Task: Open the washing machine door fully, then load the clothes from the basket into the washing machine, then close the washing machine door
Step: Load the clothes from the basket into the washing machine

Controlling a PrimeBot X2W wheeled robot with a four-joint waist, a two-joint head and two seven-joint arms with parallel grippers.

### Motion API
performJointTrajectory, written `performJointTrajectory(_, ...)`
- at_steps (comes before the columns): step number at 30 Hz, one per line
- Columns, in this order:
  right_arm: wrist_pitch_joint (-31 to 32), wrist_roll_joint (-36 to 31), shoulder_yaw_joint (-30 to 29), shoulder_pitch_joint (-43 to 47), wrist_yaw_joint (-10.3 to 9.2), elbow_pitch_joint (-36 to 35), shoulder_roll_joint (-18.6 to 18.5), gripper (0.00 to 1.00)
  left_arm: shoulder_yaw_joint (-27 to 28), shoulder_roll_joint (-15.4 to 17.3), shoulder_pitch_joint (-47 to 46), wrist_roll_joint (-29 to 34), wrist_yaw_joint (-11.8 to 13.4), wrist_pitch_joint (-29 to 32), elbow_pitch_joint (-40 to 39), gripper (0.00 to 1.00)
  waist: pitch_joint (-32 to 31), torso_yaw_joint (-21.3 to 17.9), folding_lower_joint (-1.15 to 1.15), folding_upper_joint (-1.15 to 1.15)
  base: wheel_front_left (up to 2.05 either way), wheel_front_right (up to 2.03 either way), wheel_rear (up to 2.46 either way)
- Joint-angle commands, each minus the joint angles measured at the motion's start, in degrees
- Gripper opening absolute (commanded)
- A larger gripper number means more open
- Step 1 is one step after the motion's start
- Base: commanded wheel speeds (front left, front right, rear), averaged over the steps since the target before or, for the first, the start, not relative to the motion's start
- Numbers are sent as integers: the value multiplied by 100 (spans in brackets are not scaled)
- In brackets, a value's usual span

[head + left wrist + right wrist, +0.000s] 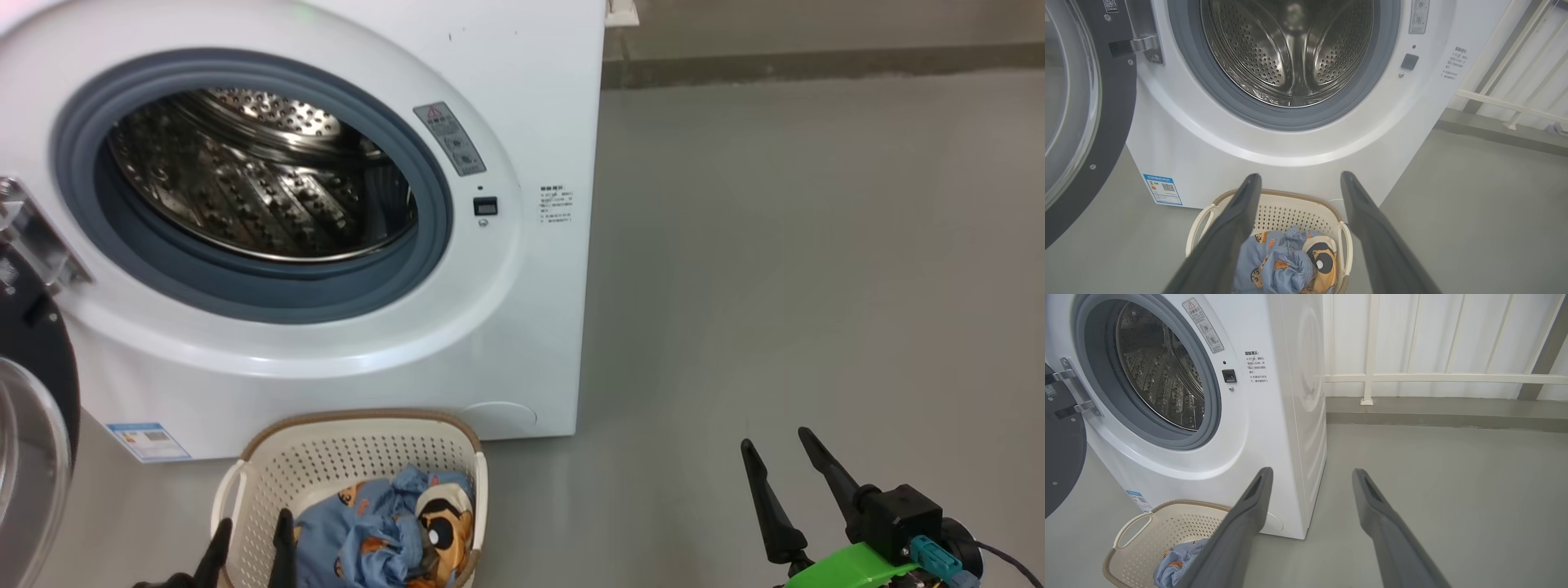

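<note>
the washing machine door [37, 351] hangs swung open at the far left, beside the washing machine [522, 327], whose steel drum [261, 171] is exposed. just in front stands the basket [359, 420] on the floor [816, 245], the clothes [367, 531] heaped inside. the left gripper [253, 523] hovers at its left wall, fingers spread, holding nothing. well to the right, the right gripper [775, 438] is spread over the floor, holding nothing.

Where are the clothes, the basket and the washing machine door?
clothes [1286, 265], left wrist view, blue fabric.
basket [359, 459], head view, perforated back wall.
washing machine door [1118, 106], left wrist view, black frame.
</note>
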Motion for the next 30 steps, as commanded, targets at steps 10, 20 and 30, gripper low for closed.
performJointTrajectory(10,-70,-360,95,-289,9,-101,-15,100,-135,169,-708,83,-14,-38,800,100,982,-325,0,0,0,0,0)
performJointTrajectory(20,-70,-487,143,-618,9,-209,-15,100,-262,371,-1890,206,-14,-38,2580,100,2170,-780,0,0,0,0,0)
performJointTrajectory(30,-70,-394,188,-850,9,-386,-15,100,-481,672,-3242,-359,-14,182,4331,100,3296,-1134,0,0,0,0,0)
